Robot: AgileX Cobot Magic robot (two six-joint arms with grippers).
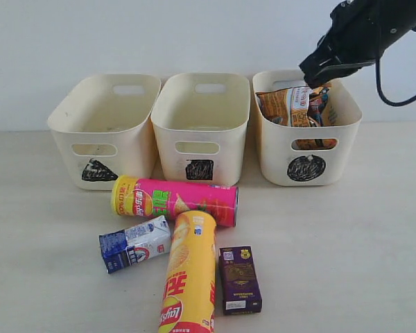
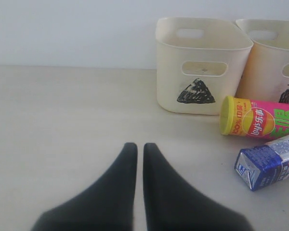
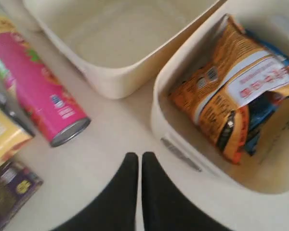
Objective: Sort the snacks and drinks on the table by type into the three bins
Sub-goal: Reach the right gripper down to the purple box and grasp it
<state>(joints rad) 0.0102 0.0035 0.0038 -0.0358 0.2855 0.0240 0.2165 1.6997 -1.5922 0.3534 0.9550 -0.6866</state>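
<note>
Altogether six snacks and drinks are in sight: two tubes, two bags and two cartons. Four of them lie on the table (image 1: 353,243) and two are already inside a bin.

The pink tube (image 1: 175,201) lies on its side, crosswise, in front of the bins. The yellow tube (image 1: 189,274) also lies flat, at a right angle to it, with its far end against the pink tube's side. The blue-white carton (image 1: 135,243) lies tipped over just beside the yellow tube on the left of the exterior view. The dark purple carton (image 1: 239,279) lies flat just beside it on the right.

The orange-brown bag (image 1: 286,105) stands crumpled in one bin, and the blue bag (image 3: 257,120) is tucked behind and under it, mostly hidden.

Three cream bins stand side by side in a row along the back of the table. The triangle bin (image 1: 69,135) is on the left and the square bin (image 1: 225,139) is in the middle, and no snack or drink shows in either. The circle bin (image 1: 347,139) on the right holds both bags.

The right gripper (image 3: 139,159) hangs high in front of the circle bin, its two black fingers pressed together and grasping nothing. The left gripper (image 2: 140,151) is likewise clenched and empty, over bare table, well apart from the triangle bin and the blue-white carton.
</note>
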